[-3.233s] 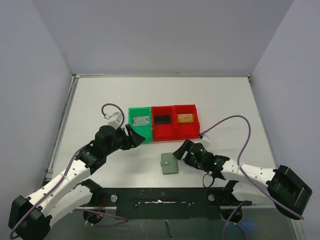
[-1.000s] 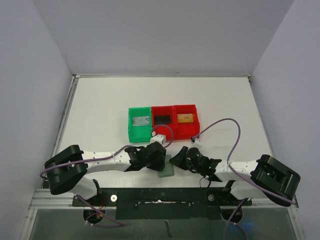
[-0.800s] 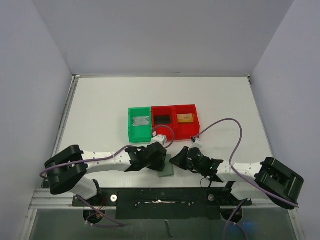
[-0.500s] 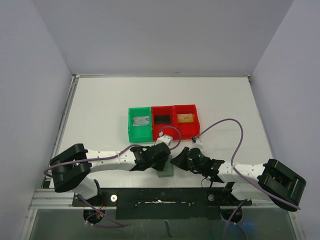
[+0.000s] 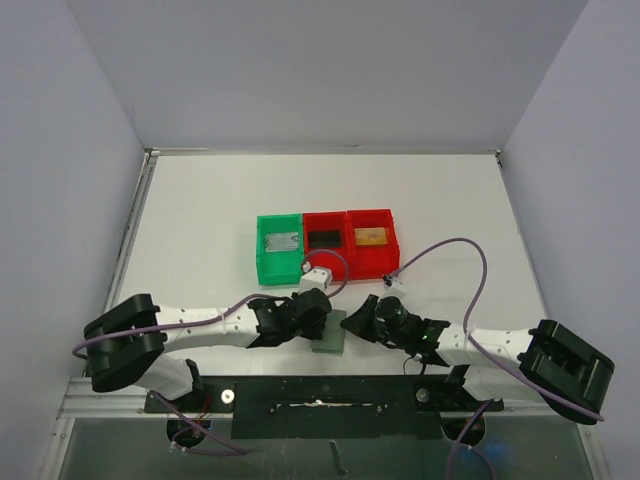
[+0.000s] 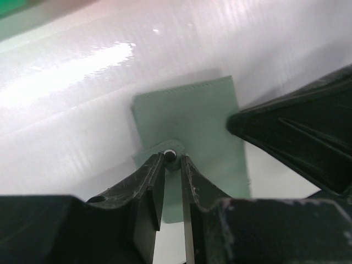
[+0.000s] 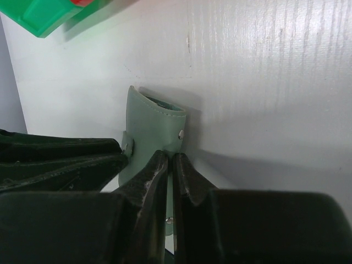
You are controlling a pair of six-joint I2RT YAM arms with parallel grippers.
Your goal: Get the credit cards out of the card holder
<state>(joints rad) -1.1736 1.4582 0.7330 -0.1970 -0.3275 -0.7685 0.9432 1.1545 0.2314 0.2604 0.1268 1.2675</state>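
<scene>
**Bench** [image 5: 200, 220]: white, with walls on three sides.

**Left claw** [image 5: 321, 320]: low over the bench's near middle. It is narrowed to a slim gap, and its tips [image 6: 172, 159] pinch the small snap tab on the holder's left side.

**Card holder** [image 5: 330, 338]: a flat grey-green sleeve near the bench's front edge, between the two claws and turned slightly askew. In the right wrist view its far end [image 7: 154, 121] curls up off the bench.

**Right claw** [image 5: 352, 328]: closed to a thin slit [image 7: 170, 159] on the holder's right edge.

**Green bin** [image 5: 262, 262]: behind the holder, leftmost in a row of three touching bins. It holds a silver-grey card [image 5: 283, 241].

**Middle red bin** [image 5: 325, 264]: holds a black card [image 5: 324, 239].

**Right red bin** [image 5: 373, 264]: holds a gold card [image 5: 370, 236].
</scene>
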